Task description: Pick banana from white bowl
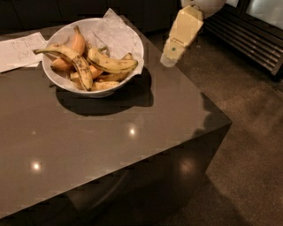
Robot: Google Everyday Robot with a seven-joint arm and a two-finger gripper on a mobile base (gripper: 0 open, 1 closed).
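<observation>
hand [168, 58] upper right | cream boxy casing | small green dot [174, 49] | white rounded arm joint [201, 5]

I see a dark, glossy table [110, 145] carrying the white bowl [88, 92] on its far left part, with a paper sheet [17, 50] lying flat just beside the bowl at the left edge; my gripper [168, 60] hangs by the table's far right edge

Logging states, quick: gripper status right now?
Gripper: empty, though whether it's open or closed cannot be told; it hangs right of the bowl, by the table edge.
</observation>
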